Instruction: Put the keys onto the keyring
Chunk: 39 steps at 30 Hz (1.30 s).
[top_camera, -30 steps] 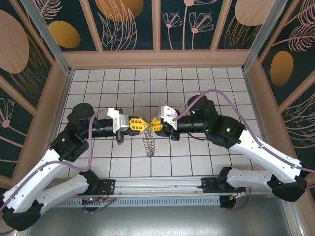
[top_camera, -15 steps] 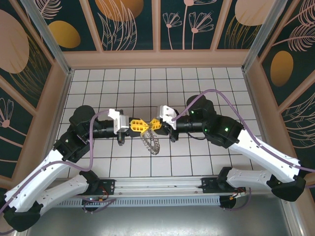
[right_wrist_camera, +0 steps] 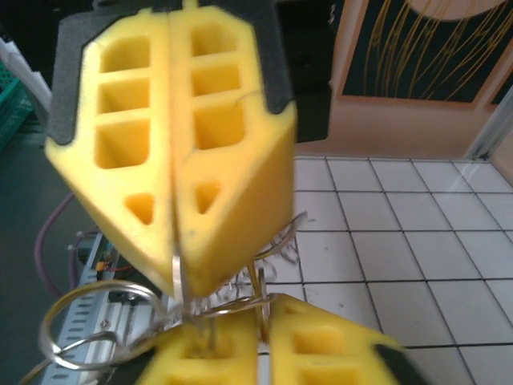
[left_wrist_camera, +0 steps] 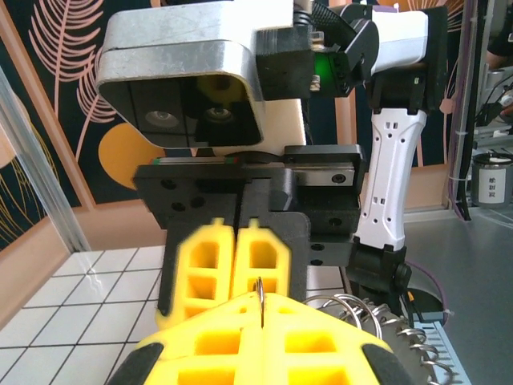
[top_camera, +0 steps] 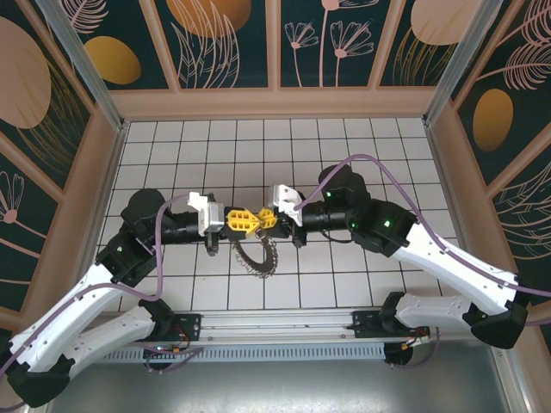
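Observation:
Above the middle of the tiled floor, my left gripper (top_camera: 239, 221) and right gripper (top_camera: 269, 218) meet tip to tip. The keyring (top_camera: 261, 268), a grey toothed ring of coiled wire, hangs just below them, tilted so its round hole shows. In the left wrist view my left gripper (left_wrist_camera: 260, 309) is shut on a thin wire of the keyring, whose coils (left_wrist_camera: 377, 314) show to the right. In the right wrist view my right gripper (right_wrist_camera: 260, 337) is slightly open around another wire strand, with a loop of the keyring (right_wrist_camera: 72, 309) at lower left. No keys can be made out.
White tiled floor (top_camera: 344, 146) stretches behind and to both sides of the grippers. Wooden walls with leaf panels (top_camera: 275, 103) enclose it. The metal base rail (top_camera: 275, 325) runs along the near edge. Purple cables (top_camera: 379, 163) arc over both arms.
The keyring hung edge-on a second ago; it has turned and now shows its open face. The right arm has shifted left, bringing the fingertips closer together.

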### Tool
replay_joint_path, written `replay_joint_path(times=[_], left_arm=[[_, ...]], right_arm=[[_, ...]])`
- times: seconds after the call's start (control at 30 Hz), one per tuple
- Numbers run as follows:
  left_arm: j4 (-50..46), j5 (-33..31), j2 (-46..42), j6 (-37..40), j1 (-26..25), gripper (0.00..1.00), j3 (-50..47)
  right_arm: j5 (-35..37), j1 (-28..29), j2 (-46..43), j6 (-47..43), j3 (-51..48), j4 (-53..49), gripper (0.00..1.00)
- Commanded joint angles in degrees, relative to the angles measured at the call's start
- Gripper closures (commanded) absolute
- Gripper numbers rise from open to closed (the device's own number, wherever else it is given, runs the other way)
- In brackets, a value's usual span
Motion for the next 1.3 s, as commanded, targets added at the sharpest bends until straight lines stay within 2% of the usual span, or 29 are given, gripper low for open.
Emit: replay_joint_path(times=[0.0,0.07,0.2,0.57,0.9,1.27], left_arm=[[4.5,-1.3,-1.1,-0.7,-0.2,1.0,-0.4],[4.8,-1.5,-1.4,-0.9,-0.2,1.0,-0.6],[5.2,-0.9,-1.7,-1.3,-0.2,1.0,-0.7],[5.4,-0.1,-1.3,-1.7,-0.2,1.0,-0.6],[5.3,-0.1,-1.2,-1.6,-0.2,1.0,-0.6],[4.8,-0.1,-1.4,-1.6,-0.2,1.0,-0.4]], right_arm=[[2.6,0.4,-4.2,1.0,-2.3,6.3,0.76],[3.9,0.4,-5.9,1.4,-3.3,7.1,0.7],[6.7,0.6,-8.3,2.3,-4.1,6.2,0.71],[7.7,2.6,-10.2,2.7,-5.0,8.4,0.68],[4.0,3.4,-8.1,2.8,-5.3,9.0,0.8],[2.3,3.7,-6.3,2.6,-5.2,9.3,0.83]])
